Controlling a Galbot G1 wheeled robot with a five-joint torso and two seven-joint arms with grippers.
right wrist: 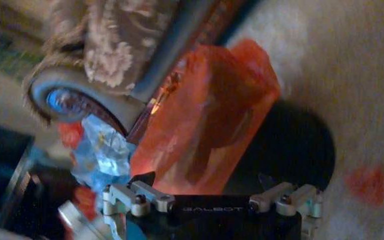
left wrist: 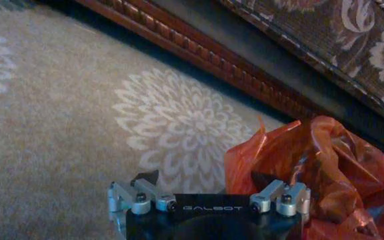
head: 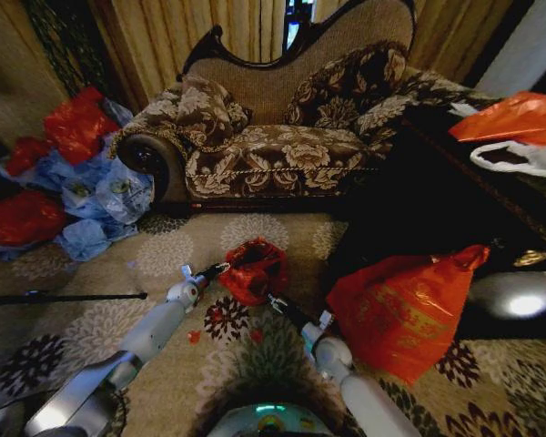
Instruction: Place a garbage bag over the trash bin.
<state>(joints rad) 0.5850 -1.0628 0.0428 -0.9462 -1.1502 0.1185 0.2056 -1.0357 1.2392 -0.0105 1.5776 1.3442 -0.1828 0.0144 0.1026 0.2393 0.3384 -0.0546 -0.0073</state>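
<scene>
Both arms reach forward over the patterned carpet (head: 164,250) toward the small red bag in the middle of the floor. The left gripper (head: 220,269) comes in from the robot's left with its tip at that side of the garbage bag (head: 253,269). From the left wrist view the left gripper's (left wrist: 205,179) two dark fingertips stand apart; the one nearer the bag lies against the crinkled red plastic (left wrist: 315,165), the other sits over bare carpet, and no film is pinched between them.

The right gripper (head: 275,302) reaches up from below and nears the lower edge of the bag on the robot's right side. In the right wrist view the right gripper's (right wrist: 205,179) fingers are also spread, with the red plastic (right wrist: 205,120) directly ahead of one fingertip and the dark round trash bin (right wrist: 299,150) below the bag. There is no grip on the film here either.

The garbage bag sits bunched and puffed up over the top of the bin, loosely open at the top, covering most of the bin; in the head view no black rim can be made out under it.

Just to the robot's right of the bag lies a much larger orange-red bag (head: 400,309) with yellowish print. Beyond stands a brown floral sofa (head: 282,137), and to its left a heap of red and blue bags (head: 82,182) lies on the floor.
</scene>
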